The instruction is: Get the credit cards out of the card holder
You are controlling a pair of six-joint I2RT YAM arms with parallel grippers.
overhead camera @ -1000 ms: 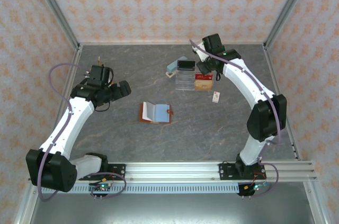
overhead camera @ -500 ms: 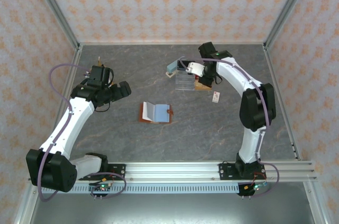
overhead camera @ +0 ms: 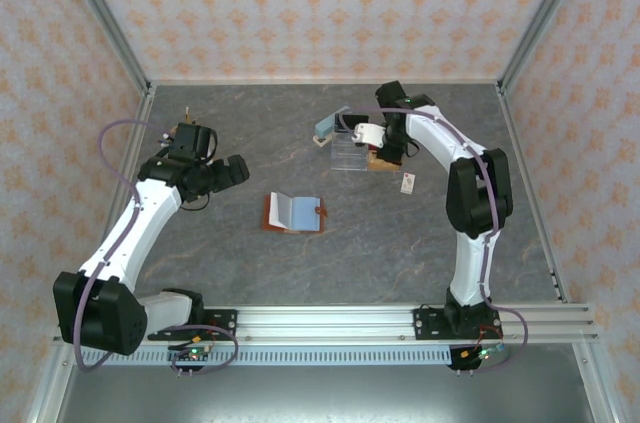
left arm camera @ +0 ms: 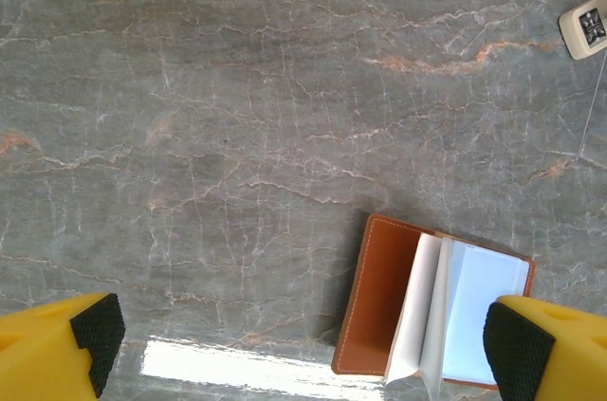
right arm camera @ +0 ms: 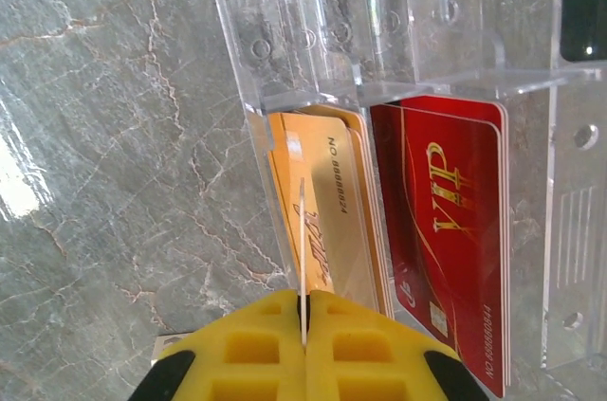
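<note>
**Credit-card removal apparently well advanced; one card pinched at the organiser.**
Top view: shows the card holder point(overhead camera: 293, 213) lying open mid-table, the left gripper point(overhead camera: 238, 171) near it, the right gripper point(overhead camera: 380, 143) at the clear acrylic organiser point(overhead camera: 347, 155). Left wrist: shows fingertips point(left arm camera: 95, 330) spread wide near the holder, grasping nothing; cannot tell whether cards remain inside. Right wrist: shows jaws clamped on a thin edge-on card point(right arm camera: 302, 230), beside a gold card point(right arm camera: 327, 207) and a red VIP card point(right arm camera: 450, 230) already slotted.

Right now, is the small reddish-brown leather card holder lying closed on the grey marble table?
No, the card holder lies open on the table, its pale blue and white inner leaves showing.
</note>
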